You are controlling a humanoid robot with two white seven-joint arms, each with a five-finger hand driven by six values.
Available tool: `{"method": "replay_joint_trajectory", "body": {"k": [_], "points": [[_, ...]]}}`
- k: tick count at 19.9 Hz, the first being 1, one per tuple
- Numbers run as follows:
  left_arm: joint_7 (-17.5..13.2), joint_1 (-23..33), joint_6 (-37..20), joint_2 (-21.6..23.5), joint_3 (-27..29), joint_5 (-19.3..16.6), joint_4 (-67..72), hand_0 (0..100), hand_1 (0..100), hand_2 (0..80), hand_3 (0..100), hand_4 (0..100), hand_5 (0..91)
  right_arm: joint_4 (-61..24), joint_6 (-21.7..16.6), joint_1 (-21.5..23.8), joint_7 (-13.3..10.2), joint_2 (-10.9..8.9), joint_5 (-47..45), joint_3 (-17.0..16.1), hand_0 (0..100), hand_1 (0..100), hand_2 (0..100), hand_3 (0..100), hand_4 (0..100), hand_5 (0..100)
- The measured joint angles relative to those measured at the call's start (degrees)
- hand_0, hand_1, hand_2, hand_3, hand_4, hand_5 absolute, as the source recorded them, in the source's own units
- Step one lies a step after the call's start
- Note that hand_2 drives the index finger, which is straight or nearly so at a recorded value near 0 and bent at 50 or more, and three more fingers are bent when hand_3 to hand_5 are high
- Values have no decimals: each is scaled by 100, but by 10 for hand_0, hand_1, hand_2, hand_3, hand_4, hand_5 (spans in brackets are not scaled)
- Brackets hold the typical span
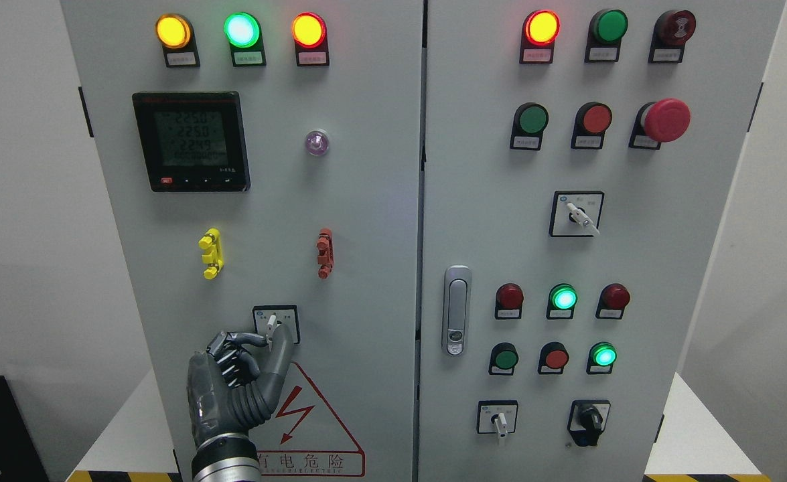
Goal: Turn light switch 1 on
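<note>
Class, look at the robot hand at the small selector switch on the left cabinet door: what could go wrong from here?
1. The left hand has only its fingertips at the selector switch; they might slip off the thin lever before turning it.
2. The hand covers the switch's lower part, so the lever's position may be hard to check.

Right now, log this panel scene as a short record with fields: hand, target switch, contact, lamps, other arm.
hand: left hand, reaching up from the bottom edge, fingers curled at the switch
target switch: small rotary selector switch low on the left cabinet door, white lever roughly upright
contact: fingertips at the lever; a firm grasp cannot be confirmed
lamps: top row of left door lit, yellow lamp, green lamp, orange-red lamp
below hand: warning triangle sticker
other arm: not in view
</note>
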Motion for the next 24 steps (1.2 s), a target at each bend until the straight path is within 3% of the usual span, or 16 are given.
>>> {"method": "replay_joint_trajectory", "body": {"k": [17,24], "points": [[0,-39,51,0,-9,1,1,261,640,613,1000,1000,875,0,0,0,1,0,0,0,0,0,0,0,0,0],[0,-34,51,2,-15,5,1,348,610,616,1000,1000,875,0,0,0,1,0,0,1,0,0,0,0,0,0]]}}
